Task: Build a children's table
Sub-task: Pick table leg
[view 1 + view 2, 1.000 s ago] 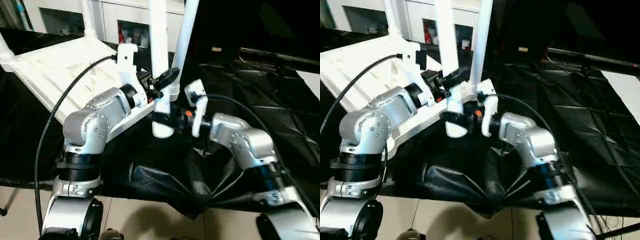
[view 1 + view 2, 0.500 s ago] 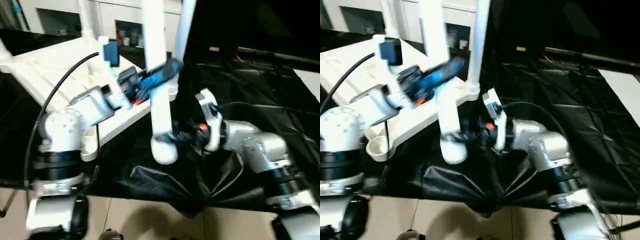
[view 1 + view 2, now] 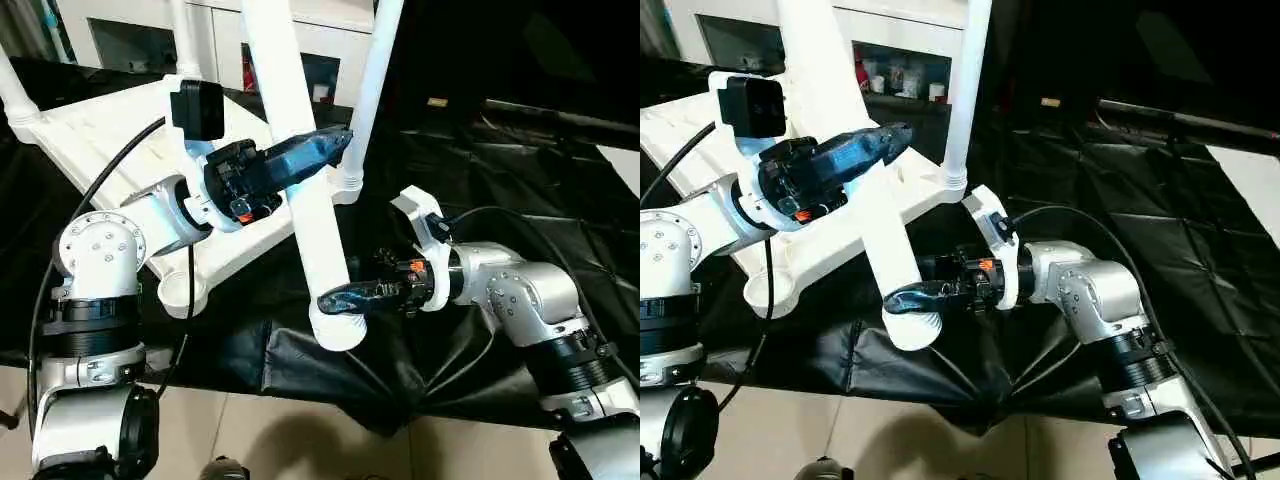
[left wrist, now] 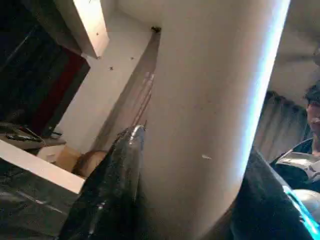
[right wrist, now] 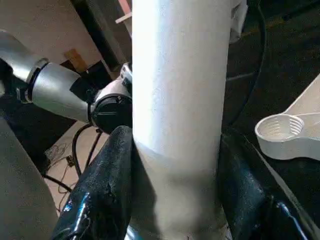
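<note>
Black crinkled sheeting (image 3: 520,210) covers the work surface, white cabinets (image 3: 130,30) behind at 11–12 o'clock. Table top (image 3: 110,150) lies ribbed side up at 10 o'clock of the head views, tilted, its near edge running toward centre. Legs counted: four visible. One stands in the far corner socket at 12 o'clock (image 3: 185,40), one at the far left edge around 10 o'clock (image 3: 15,95), one in the right-hand corner socket (image 3: 372,90), all upright. Fourth leg (image 3: 300,170) is loose, held slanted across centre frame, wide end down at about 6 o'clock, clear of the top. One empty round socket (image 3: 178,290) shows at the top's near corner, 8 o'clock, just left of the loose leg's lower end. Left gripper (image 3: 300,155) reaches in from 9 o'clock, fingers (image 4: 117,170) clamped around the leg's mid shaft. Right gripper (image 3: 345,298) comes in from 3 o'clock, fingers (image 5: 107,185) clamped on either side of the same leg near its wide end. Two grippers, one leg between them.
</note>
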Available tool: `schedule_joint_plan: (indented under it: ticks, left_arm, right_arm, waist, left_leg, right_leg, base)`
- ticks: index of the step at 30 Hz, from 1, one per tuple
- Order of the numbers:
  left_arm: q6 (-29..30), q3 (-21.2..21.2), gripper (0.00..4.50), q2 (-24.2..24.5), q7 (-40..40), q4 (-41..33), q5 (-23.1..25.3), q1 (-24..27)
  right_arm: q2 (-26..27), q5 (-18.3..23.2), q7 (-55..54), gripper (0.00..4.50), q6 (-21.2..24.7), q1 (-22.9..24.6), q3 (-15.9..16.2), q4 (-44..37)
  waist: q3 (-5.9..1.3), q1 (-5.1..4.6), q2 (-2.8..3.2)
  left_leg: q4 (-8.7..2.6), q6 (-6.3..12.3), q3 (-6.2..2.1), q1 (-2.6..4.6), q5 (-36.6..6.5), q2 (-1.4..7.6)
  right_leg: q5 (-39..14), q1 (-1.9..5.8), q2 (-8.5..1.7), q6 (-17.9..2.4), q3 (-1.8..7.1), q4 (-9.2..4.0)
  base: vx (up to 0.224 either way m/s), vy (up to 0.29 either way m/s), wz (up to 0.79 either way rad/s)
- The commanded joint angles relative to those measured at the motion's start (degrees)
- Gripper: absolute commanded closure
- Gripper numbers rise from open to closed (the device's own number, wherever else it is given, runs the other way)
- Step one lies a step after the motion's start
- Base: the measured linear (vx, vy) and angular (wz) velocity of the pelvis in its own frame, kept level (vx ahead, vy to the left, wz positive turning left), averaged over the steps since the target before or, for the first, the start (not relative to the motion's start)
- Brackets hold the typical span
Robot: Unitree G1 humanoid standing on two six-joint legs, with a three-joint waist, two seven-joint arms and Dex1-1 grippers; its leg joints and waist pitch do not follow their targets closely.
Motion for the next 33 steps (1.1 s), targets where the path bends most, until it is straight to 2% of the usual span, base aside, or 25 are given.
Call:
schedule_joint_plan:
  ticks: [1,5,6,8,9,10,11,13,14,15,16,17,19,20,21,23,24,25,26,27,28,33]
  left_arm:
    - [-0.97,-1.64,2.46,-0.67,-0.17,-0.32,1.05,-0.82]
    - [-2.49,-2.11,2.55,-1.18,1.36,-0.51,2.66,-0.57]
    - [-4.29,-3.08,2.55,-1.68,2.70,-1.40,4.66,0.32]
    - [-6.60,-4.63,2.60,-1.75,3.66,-1.63,7.59,1.14]
    - [-7.32,-5.04,2.60,-1.75,3.89,-1.60,8.45,1.32]
    - [-10.05,-6.50,2.61,-1.73,5.07,-1.29,11.68,1.75]
    - [-10.05,-6.50,2.62,-1.73,5.07,-1.29,11.68,1.75]
    - [-17.46,-9.00,2.65,-2.33,11.05,0.38,20.09,1.69]
    - [-18.45,-9.05,2.65,-2.56,12.50,0.80,21.21,1.51]
    - [-21.28,-9.22,2.65,-3.17,16.60,1.92,24.41,1.00]
    - [-23.64,-9.43,2.66,-3.52,19.80,2.65,27.06,0.58]
    - [-23.64,-9.43,2.66,-3.52,19.80,2.65,27.06,0.58]
    - [-27.54,-8.98,2.66,-4.76,27.06,3.91,31.41,-0.49]
    - [-27.54,-8.98,2.66,-4.76,27.06,3.91,31.41,-0.49]
    - [-27.80,-7.55,2.66,-6.27,30.91,3.65,31.63,-1.35]
    - [-28.02,-7.42,2.66,-6.60,32.29,3.44,32.19,-1.88]
    - [-28.43,-7.37,2.66,-6.93,33.34,3.38,32.76,-2.47]
    - [-28.53,-7.37,2.66,-6.99,33.48,3.39,32.85,-2.58]
    - [-28.61,-7.35,2.66,-7.05,33.56,3.40,32.89,-2.65]
    - [-28.91,-7.29,2.66,-7.30,33.88,3.46,33.06,-2.95]
    - [-28.78,-7.08,2.67,-7.56,33.86,3.31,32.77,-3.25]
    - [-29.10,-6.91,2.67,-8.06,33.66,3.25,32.77,-3.50]
  right_arm:
    - [-1.23,-1.50,-1.29,2.59,-2.13,0.80,-0.45,0.03]
    - [-0.88,-2.68,-2.03,2.59,-3.75,1.10,-0.16,-0.02]
    - [0.18,-3.56,-3.60,2.59,-4.96,1.19,-0.68,0.66]
    - [1.37,-4.58,-6.42,2.04,-6.33,0.86,-1.67,2.01]
    - [1.72,-4.88,-7.28,2.04,-6.74,0.72,-1.94,2.42]
    - [3.11,-5.63,-10.18,1.90,-8.32,0.23,-3.01,3.70]
    - [3.11,-5.63,-10.18,1.82,-8.32,0.23,-3.01,3.70]
    - [6.09,-9.16,-18.37,1.64,-13.43,-0.87,-4.45,5.86]
    - [6.60,-9.80,-20.19,1.64,-14.01,-1.17,-4.70,6.37]
    - [7.93,-11.82,-25.31,1.60,-15.76,-2.03,-5.22,7.83]
    - [8.72,-13.90,-29.21,1.59,-17.40,-2.74,-5.16,9.09]
    - [8.72,-13.90,-29.21,1.59,-17.40,-2.74,-5.16,9.09]
    - [11.05,-16.35,-37.50,1.59,-17.73,-4.27,-5.81,11.66]
    - [11.05,-16.35,-37.50,1.59,-17.73,-4.27,-5.81,11.66]
    - [12.85,-17.08,-40.99,1.59,-17.36,-4.73,-5.71,12.54]
    - [13.61,-17.35,-41.72,1.59,-17.20,-4.77,-5.27,12.81]
    - [14.34,-17.80,-42.16,1.59,-17.25,-4.85,-4.79,13.28]
    - [14.46,-17.90,-42.24,1.59,-17.27,-4.88,-4.72,13.39]
    - [14.53,-17.96,-42.28,1.59,-17.32,-4.91,-4.68,13.50]
    - [14.81,-18.20,-42.40,1.87,-17.55,-5.03,-4.50,13.95]
    - [15.10,-18.31,-42.40,1.93,-17.64,-5.23,-4.30,14.58]
    - [15.84,-18.51,-42.66,1.93,-18.32,-5.51,-4.56,15.75]
  waist:
    - [-4.64,0.18,1.80]
    - [-4.65,0.11,1.75]
    - [-4.57,0.07,2.06]
    - [-4.60,-0.01,1.95]
    - [-4.54,-0.03,1.72]
    - [-4.58,0.00,1.95]
    - [-4.58,0.00,1.95]
    - [-4.47,-0.28,2.33]
    - [-4.61,-0.34,2.26]
    - [-4.57,-0.50,2.36]
    - [-4.64,-0.43,2.13]
    - [-4.64,-0.46,2.28]
    - [-4.75,-0.60,1.73]
    - [-4.75,-0.60,1.73]
    - [-4.78,-0.74,1.58]
    - [-4.83,-0.71,1.73]
    - [-4.88,-0.62,1.52]
    - [-4.85,-0.74,0.99]
    - [-4.87,-0.66,1.24]
    - [-4.81,-0.70,1.16]
    - [-4.83,-0.67,1.21]
    - [-4.65,-0.77,1.19]
  left_leg:
    - [-3.71,-1.70,-0.48,1.00,-8.86,0.80]
    - [-3.71,-2.03,-0.53,0.99,-9.40,0.79]
    - [-3.80,-2.07,-0.62,1.04,-9.90,0.88]
    - [-3.78,-2.19,-0.68,0.99,-10.07,0.86]
    - [-3.84,-2.22,-0.69,0.92,-9.98,0.87]
    - [-3.89,-2.34,-0.79,1.12,-10.04,1.03]
    - [-3.89,-2.34,-0.79,1.12,-10.04,1.03]
    - [-4.02,-3.33,-0.88,1.09,-10.43,1.00]
    - [-3.97,-3.56,-0.87,1.18,-10.60,0.89]
    - [-4.05,-3.96,-0.98,1.07,-10.49,0.95]
    - [-4.06,-4.11,-1.04,1.06,-10.29,0.94]
    - [-4.09,-4.25,-1.10,1.02,-10.05,0.99]
    - [-4.11,-3.96,-1.12,0.81,-8.38,0.89]
    - [-4.11,-3.96,-1.12,0.81,-8.38,0.89]
    - [-4.04,-3.74,-0.98,0.77,-8.03,0.93]
    - [-4.07,-3.65,-1.08,0.64,-7.37,0.92]
    - [-4.03,-3.06,-0.96,0.65,-6.35,0.92]
    - [-4.02,-2.82,-0.88,0.56,-6.15,0.91]
    - [-4.02,-2.65,-0.91,0.56,-5.82,0.87]
    - [-4.03,-2.58,-0.87,0.56,-5.95,0.89]
    - [-3.98,-2.52,-0.84,0.59,-6.14,0.86]
    - [-4.07,-2.63,-0.81,0.57,-7.27,0.85]
  right_leg:
    - [-3.54,3.30,-3.40,-13.65,1.38,-3.53]
    - [-4.95,3.42,-3.44,-13.47,1.35,-3.60]
    - [-5.71,3.30,-3.49,-13.35,1.31,-3.83]
    - [-5.95,3.36,-3.48,-13.35,1.23,-3.78]
    - [-7.01,3.35,-3.58,-12.90,1.26,-3.90]
    - [-8.05,3.24,-3.72,-12.29,1.26,-4.12]
    - [-8.05,3.24,-3.72,-12.29,1.26,-4.12]
    - [-9.80,3.03,-3.66,-10.99,1.18,-4.40]
    - [-10.09,3.18,-3.62,-10.76,1.09,-4.27]
    - [-10.38,3.18,-3.62,-10.29,1.04,-4.31]
    - [-10.39,3.35,-3.72,-10.01,0.98,-4.31]
    - [-10.28,3.28,-3.72,-9.87,0.98,-4.27]
    - [-7.79,3.47,-3.57,-9.83,0.91,-3.84]
    - [-7.79,3.47,-3.57,-9.83,0.91,-3.84]
    - [-6.90,3.41,-3.58,-10.00,0.92,-3.70]
    - [-5.83,3.56,-3.66,-10.21,0.86,-3.55]
    - [-4.30,3.50,-3.66,-10.48,0.88,-3.39]
    - [-3.97,3.48,-3.59,-10.48,0.86,-3.46]
    - [-3.59,3.55,-3.66,-10.52,0.85,-3.37]
    - [-3.65,3.49,-3.67,-10.53,0.85,-3.44]
    - [-3.62,3.55,-3.70,-10.51,0.89,-3.44]
    - [-5.61,3.47,-3.78,-10.31,0.92,-3.70]
  base:
    - [0.000,0.000,0.00]
    - [0.000,0.000,0.00]
    - [0.000,0.000,0.00]
    - [0.000,0.000,0.00]
    - [0.000,0.000,0.00]
    - [0.000,0.000,0.00]
    - [0.000,0.000,0.00]
    - [0.000,0.000,0.00]
    - [0.000,0.000,0.00]
    - [0.000,0.000,0.00]
    - [0.000,0.000,0.00]
    - [0.000,0.000,0.00]
    - [0.000,0.000,0.00]
    - [0.000,0.000,0.00]
    - [0.000,0.000,0.00]
    - [0.000,0.000,0.00]
    - [0.000,0.000,0.00]
    - [0.000,0.000,0.00]
    - [0.000,0.000,0.00]
    - [0.000,0.000,0.00]
    - [0.000,0.000,0.00]
    - [0.000,0.000,0.00]
